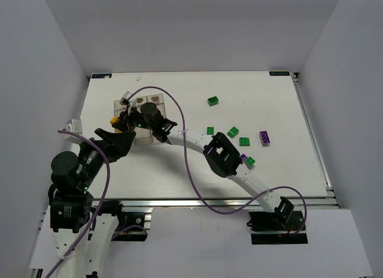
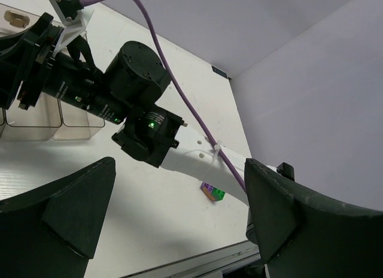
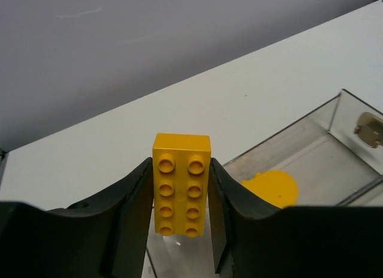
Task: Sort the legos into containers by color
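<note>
Right wrist view: right hand (image 3: 179, 170) tight around yellow brick (image 3: 181, 191), seemingly above containers (image 3: 333, 121); left hand (image 2: 179, 188) wide.

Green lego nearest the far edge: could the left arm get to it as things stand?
Probably not directly: the right arm, holding a yellow lego at the containers, lies across between the open left gripper and that green lego.
</note>
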Robot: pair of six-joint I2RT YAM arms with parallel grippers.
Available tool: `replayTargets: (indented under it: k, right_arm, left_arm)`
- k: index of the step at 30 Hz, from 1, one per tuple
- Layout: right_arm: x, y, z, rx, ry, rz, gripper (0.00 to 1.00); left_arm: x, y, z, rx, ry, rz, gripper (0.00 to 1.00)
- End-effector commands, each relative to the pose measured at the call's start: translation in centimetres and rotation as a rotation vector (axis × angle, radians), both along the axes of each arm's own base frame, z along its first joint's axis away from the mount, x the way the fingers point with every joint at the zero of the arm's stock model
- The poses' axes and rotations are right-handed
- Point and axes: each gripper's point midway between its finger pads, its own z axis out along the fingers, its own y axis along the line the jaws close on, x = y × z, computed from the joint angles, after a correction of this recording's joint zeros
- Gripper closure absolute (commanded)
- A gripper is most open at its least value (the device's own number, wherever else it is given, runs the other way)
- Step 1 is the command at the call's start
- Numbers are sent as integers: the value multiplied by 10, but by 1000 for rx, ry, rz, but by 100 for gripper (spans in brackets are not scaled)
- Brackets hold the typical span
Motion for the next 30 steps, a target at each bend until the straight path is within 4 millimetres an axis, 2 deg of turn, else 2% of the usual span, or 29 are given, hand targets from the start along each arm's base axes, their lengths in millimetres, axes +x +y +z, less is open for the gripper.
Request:
replayTargets:
  k: [1,2,4,5,7,12,13,14,15,16,17,18,19,20,21,22,23,24,26,27,28,29,30]
  right_arm:
    - [21,-5,35,72,-103,-69,76]
    - [21,-6,32,66,-104,-62,61]
    - [17,-6,33,61,-125,-40,48]
    - [18,-8,35,65,-127,-37,37]
    - [11,-8,47,87,-143,-12,31]
    - [8,-15,83,131,-172,9,29]
    - [8,-17,84,126,-162,7,30]
    - [16,-24,87,129,-142,-14,37]
    - [15,-32,110,150,-139,-27,44]
    - [20,-39,119,157,-121,-60,51]
    - [40,-58,106,122,-60,-105,67]
    - [42,-74,137,146,-64,-125,74]
    - [47,-86,142,137,-50,-149,82]
    - [73,-116,137,98,-18,-210,93]
    - [71,-135,144,76,0,-223,96]
    - [84,-158,144,45,12,-244,98]
    - [94,-184,128,-34,63,-271,98]
    - [90,-204,132,-80,49,-271,97]
    - [106,-253,121,-169,78,-316,82]
    - [91,-275,105,-252,133,-313,72]
    - [86,-292,101,-288,118,-302,61]
    - [95,-325,95,-312,138,-347,41]
    - [77,-346,84,-361,181,-339,34]
  left_arm:
    - [2,-2,-2,2,17,-13,2]
    - [3,-3,-2,-3,21,-16,2]
    - [4,-4,-2,-4,21,-25,2]
    - [6,-4,-3,-2,24,-25,2]
    - [6,-4,-1,-4,21,-26,3]
    - [12,-7,8,-9,-1,-41,4]
    - [14,-8,9,-10,-4,-45,6]
    - [15,-9,11,-14,-9,-50,8]
    - [19,-11,12,-18,-5,-64,12]
    - [20,-13,15,-20,-9,-78,22]
    - [23,-16,14,-23,-3,-94,32]
    - [28,-23,14,-28,3,-137,42]
    - [30,-27,13,-35,4,-163,54]
    - [35,-31,4,-58,32,-187,73]
    - [39,-35,7,-68,12,-211,79]
    - [44,-42,-2,-84,47,-258,82]
    - [50,-45,-14,-99,84,-278,82]
    - [54,-50,-19,-103,97,-306,82]
    - [69,-61,-42,-117,195,-370,78]
    - [74,-63,-47,-117,216,-389,73]
    - [77,-69,-55,-112,249,-418,67]
    - [84,-75,-68,-89,294,-445,60]
    - [88,-79,-70,-76,307,-456,46]
